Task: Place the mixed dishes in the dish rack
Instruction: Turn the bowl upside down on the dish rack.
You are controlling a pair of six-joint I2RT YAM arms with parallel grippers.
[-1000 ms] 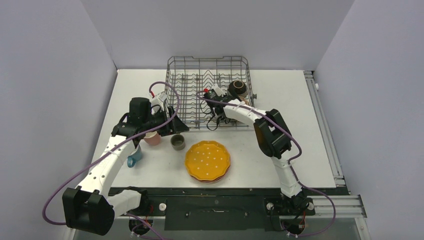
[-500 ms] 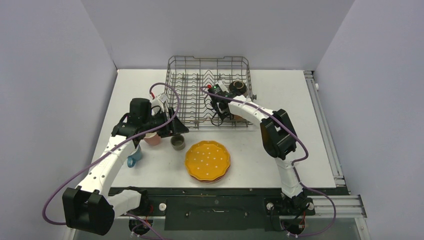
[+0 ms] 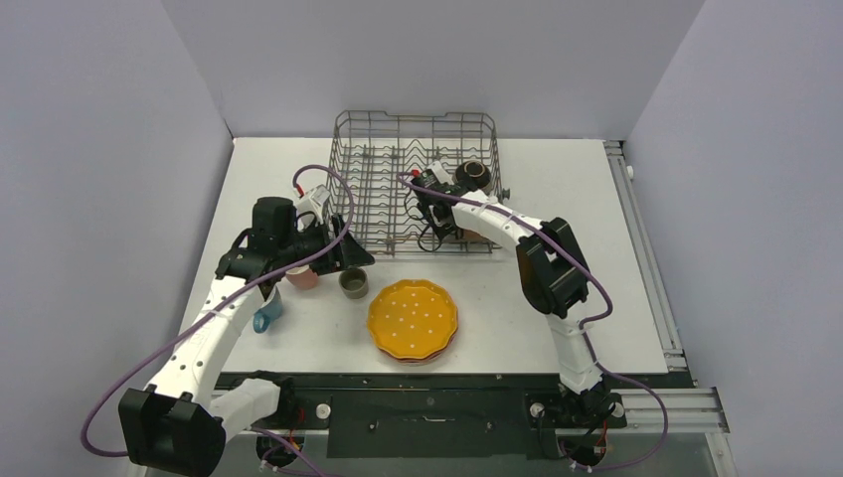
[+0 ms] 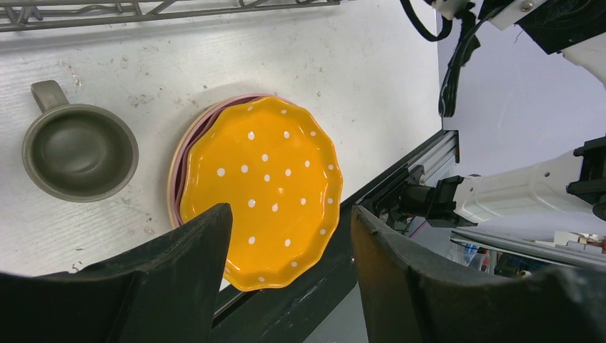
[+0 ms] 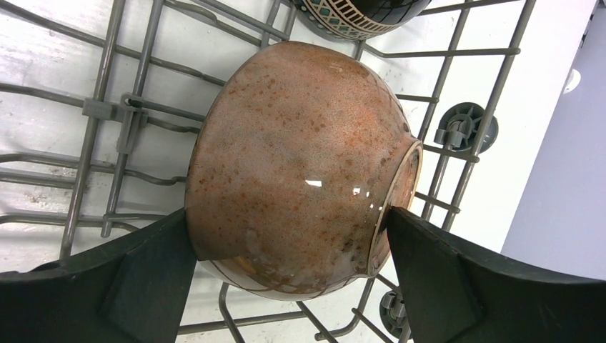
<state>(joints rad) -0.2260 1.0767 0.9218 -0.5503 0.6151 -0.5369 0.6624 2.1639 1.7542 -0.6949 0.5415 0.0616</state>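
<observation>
The dish rack [image 3: 378, 149] stands at the back of the table. Inside it my right gripper [image 5: 288, 214] is shut on the terracotta bowl [image 5: 300, 143], which is tipped on its side over the wires, one finger at its rim and the other at its foot. A dark brown bowl [image 3: 473, 176] rests just behind it in the rack. My left gripper [image 4: 289, 211] hangs open and empty above the table. Below it lie the orange-yellow dotted plate [image 4: 264, 186], stacked on pink plates [image 4: 179, 153], and the grey-green cup [image 4: 78, 151].
A pink cup [image 3: 301, 277] and a blue mug [image 3: 266, 313] stand on the table under my left arm. Rows of upright tines fill the rack's left and middle. The table's metal front rail [image 4: 400, 179] lies just past the plates.
My right arm has shifted a little to the right with the terracotta bowl, low in the rack's front right part. My left arm has drifted slightly to the left, its jaws still apart.
</observation>
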